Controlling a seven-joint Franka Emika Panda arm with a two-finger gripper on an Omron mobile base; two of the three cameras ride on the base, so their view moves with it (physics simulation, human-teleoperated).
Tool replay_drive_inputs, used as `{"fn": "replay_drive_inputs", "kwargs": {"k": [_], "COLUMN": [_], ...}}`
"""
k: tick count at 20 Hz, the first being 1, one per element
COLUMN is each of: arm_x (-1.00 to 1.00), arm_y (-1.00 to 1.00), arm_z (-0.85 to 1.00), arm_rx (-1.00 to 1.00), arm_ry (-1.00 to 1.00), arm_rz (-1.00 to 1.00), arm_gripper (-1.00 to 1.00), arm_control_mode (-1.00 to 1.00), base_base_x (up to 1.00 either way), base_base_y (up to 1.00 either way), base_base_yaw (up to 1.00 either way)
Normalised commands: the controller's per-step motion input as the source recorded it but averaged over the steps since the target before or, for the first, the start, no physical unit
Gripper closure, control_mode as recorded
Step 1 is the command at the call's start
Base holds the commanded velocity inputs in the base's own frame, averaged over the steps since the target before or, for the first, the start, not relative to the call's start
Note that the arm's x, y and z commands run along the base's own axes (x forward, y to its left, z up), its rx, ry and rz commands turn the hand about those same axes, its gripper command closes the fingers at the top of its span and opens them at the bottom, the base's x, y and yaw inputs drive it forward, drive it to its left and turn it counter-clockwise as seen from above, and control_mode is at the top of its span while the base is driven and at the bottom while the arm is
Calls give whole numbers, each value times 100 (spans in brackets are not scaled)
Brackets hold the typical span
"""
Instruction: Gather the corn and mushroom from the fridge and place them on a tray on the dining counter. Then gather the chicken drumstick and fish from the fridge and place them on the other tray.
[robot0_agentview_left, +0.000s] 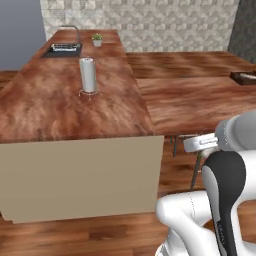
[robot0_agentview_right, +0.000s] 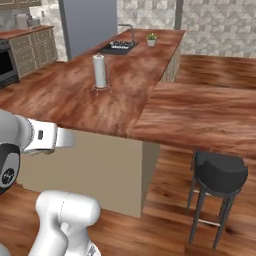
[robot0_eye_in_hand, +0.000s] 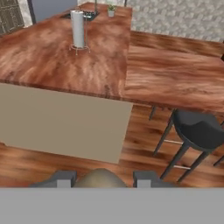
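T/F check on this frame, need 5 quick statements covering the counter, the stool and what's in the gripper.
1. The paper towel roll stands upright on the counter. True.
2. The small potted plant sits next to the stool. False: it is at the far end of the counter, near the sink.
3. The gripper has a rounded tan thing between its fingers. True.
4. The stool has a white seat. False: the seat is dark.
5. The paper towel roll lies inside the sink. False: it stands on the counter, well short of the sink.
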Motion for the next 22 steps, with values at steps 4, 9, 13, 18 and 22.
{"fn": "replay_drive_inputs", "kwargs": {"k": [4,9,13,18,22], "arm_x": [0,0,0,0,0], "arm_y": [0,0,0,0,0], "arm_z": [0,0,0,0,0], "arm_rx": [0,0,0,0,0], "arm_ry": [0,0,0,0,0], "arm_rz": [0,0,0,0,0], "arm_gripper": [100,100,100,100,100], "arm_control_mode": [100,100,100,100,100], "base_base_x": [0,0,0,0,0], "base_base_y": [-100,-100,-100,-100,-98], "base_base_yaw": [-1,-3,-3,-3,-3]}}
